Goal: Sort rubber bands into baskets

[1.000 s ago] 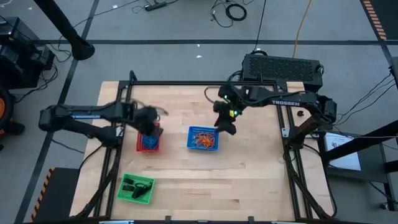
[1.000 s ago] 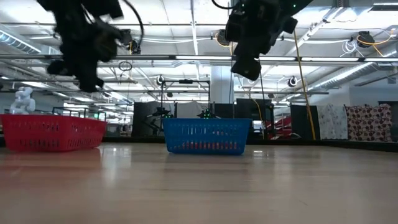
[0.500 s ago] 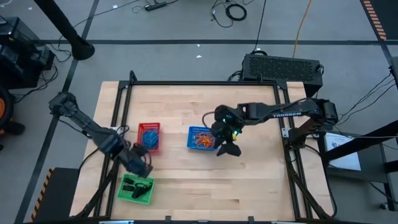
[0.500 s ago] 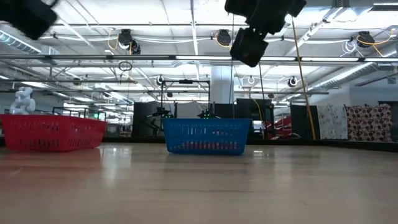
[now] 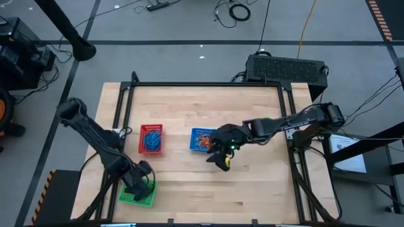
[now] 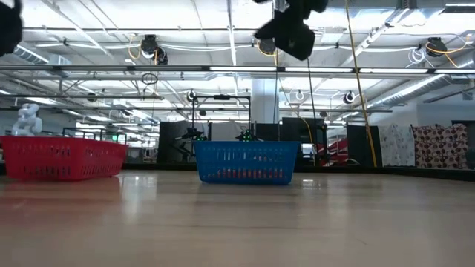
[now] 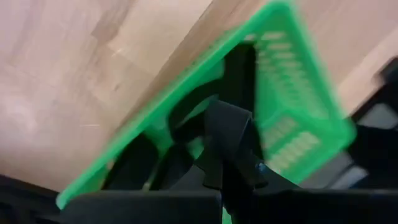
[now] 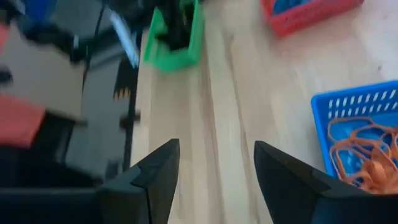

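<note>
Three shallow rectangular plastic mesh baskets stand well apart on the pale wooden table (image 5: pixel 252 189), and each holds bands of one colour, so sorting looks far advanced; no loose band shows on the bare wood in the high view, though loops this small could escape notice. Blue mesh basket (image 5: pixel 203 140), near the table's middle, contains a tangle of thin orange rubber bands (image 8: pixel 360 155). Red mesh basket (image 5: pixel 151 139), to its left, contains blue rubber bands (image 5: pixel 151 140). Green mesh basket (image 5: pixel 137 193), at the near left corner, contains black rubber bands (image 7: pixel 186 124). Left gripper (image 7: pixel 231 158) hangs low over the green basket with its fingers pressed together; whether a black loop is pinched between them cannot be told. Right gripper (image 8: pixel 211 171) hovers just beside the blue basket's near edge, fingers spread and empty, likely between picks.
</note>
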{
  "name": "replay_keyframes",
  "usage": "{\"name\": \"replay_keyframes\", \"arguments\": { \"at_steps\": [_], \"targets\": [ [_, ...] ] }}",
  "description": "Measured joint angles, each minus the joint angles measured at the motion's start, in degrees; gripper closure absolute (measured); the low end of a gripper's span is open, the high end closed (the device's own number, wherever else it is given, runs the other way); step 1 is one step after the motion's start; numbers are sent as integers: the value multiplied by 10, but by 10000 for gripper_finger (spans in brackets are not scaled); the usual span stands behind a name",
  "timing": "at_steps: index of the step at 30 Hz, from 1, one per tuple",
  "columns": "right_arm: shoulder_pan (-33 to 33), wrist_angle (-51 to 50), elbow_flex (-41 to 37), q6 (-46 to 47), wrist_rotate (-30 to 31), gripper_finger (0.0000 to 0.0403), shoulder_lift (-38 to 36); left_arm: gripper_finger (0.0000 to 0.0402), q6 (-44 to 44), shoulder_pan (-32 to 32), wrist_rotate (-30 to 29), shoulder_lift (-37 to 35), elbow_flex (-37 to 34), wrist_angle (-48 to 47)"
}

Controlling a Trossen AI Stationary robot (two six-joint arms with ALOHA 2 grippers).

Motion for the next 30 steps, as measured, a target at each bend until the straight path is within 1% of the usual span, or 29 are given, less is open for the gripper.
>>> {"name": "replay_keyframes", "arguments": {
  "at_steps": [3, 5, 11, 19, 27, 30],
  "targets": [
    [17, 30, 0, 48, 44, 204, 0, 399, 38, -4, 1, 19, 0, -14],
    [29, 38, 0, 84, 69, 204, 0, 390, 62, -3, 1, 26, 0, -18],
    [70, 29, 0, 175, 140, 204, 0, 339, 143, -3, 1, 29, 0, -34],
    [116, 36, 0, 268, 236, 204, 0, 279, 209, -3, 5, 29, 0, -72],
    [122, 36, 0, 278, 239, 204, 0, 232, 213, -3, 10, 29, 0, -74],
    [117, 36, 0, 261, 239, 204, 0, 218, 212, -3, 20, 29, 0, -74]
  ]
}}
